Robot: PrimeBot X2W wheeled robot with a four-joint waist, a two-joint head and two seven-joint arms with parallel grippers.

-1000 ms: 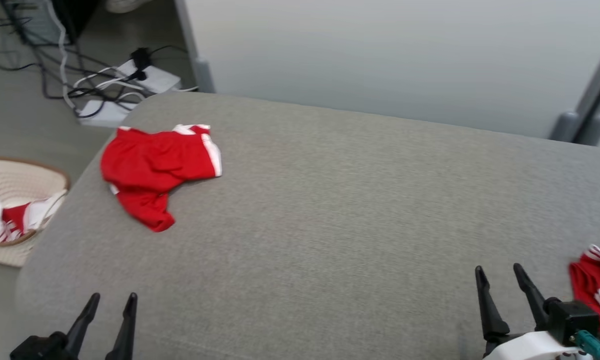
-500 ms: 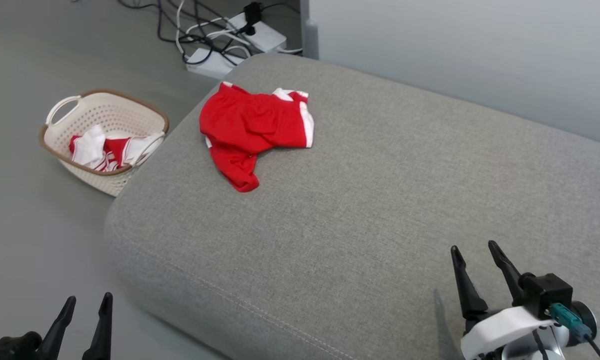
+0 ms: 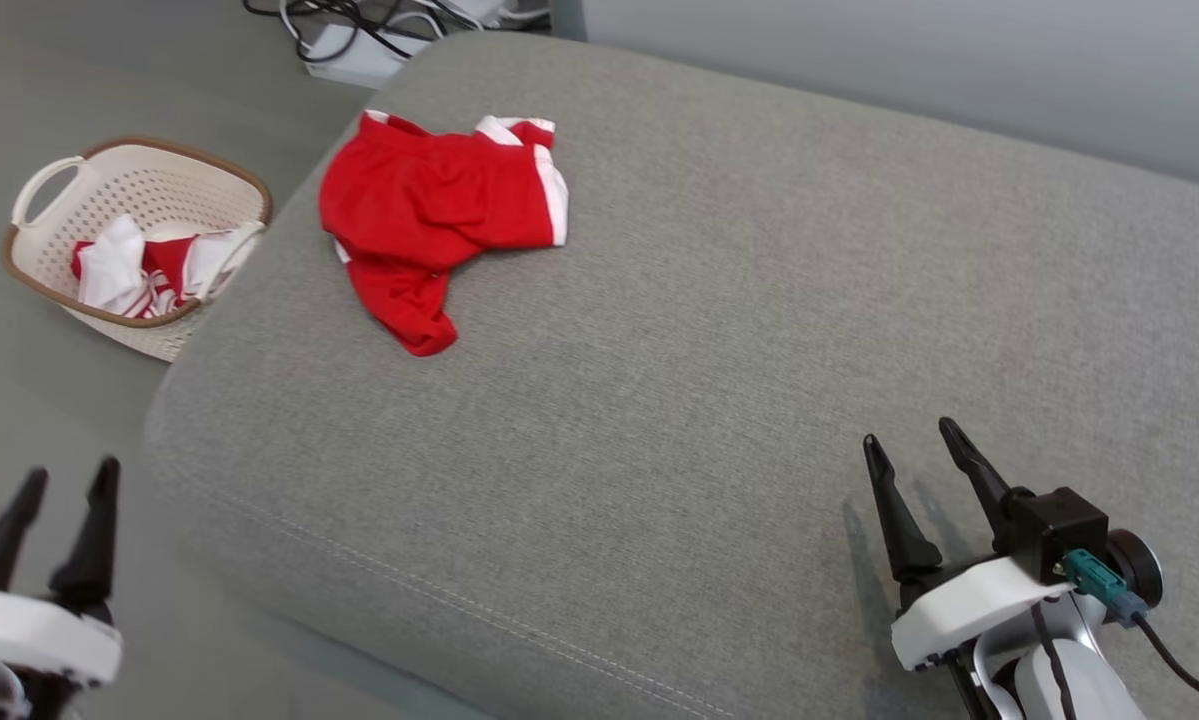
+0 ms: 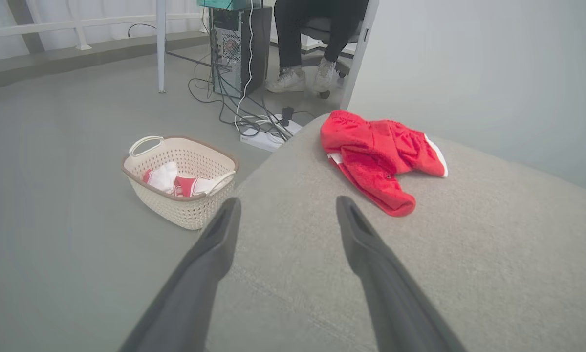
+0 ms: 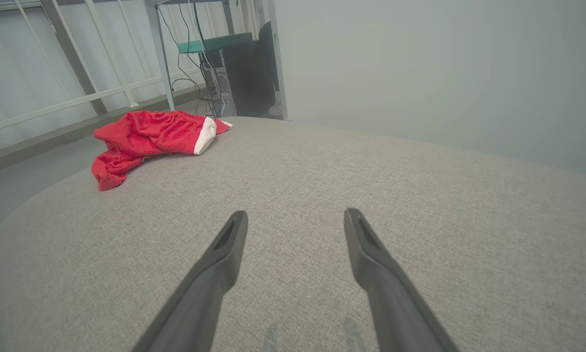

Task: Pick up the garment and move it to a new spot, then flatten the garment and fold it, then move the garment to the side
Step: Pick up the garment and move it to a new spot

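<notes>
The right jaws, over the grey cushion (image 3: pixel 719 400), and the left jaws, off its near corner, are held open and empty. The head view has been swung leftward. The red garment (image 3: pixel 429 210) lies unmoved at the far left corner, and the basket (image 3: pixel 139 340) is now seen beside it. Pickup is judged not yet begun.

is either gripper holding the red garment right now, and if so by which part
Nothing is held. The left gripper and right gripper are both open and empty; the red garment lies crumpled on the grey cushion, apart from both.
</notes>
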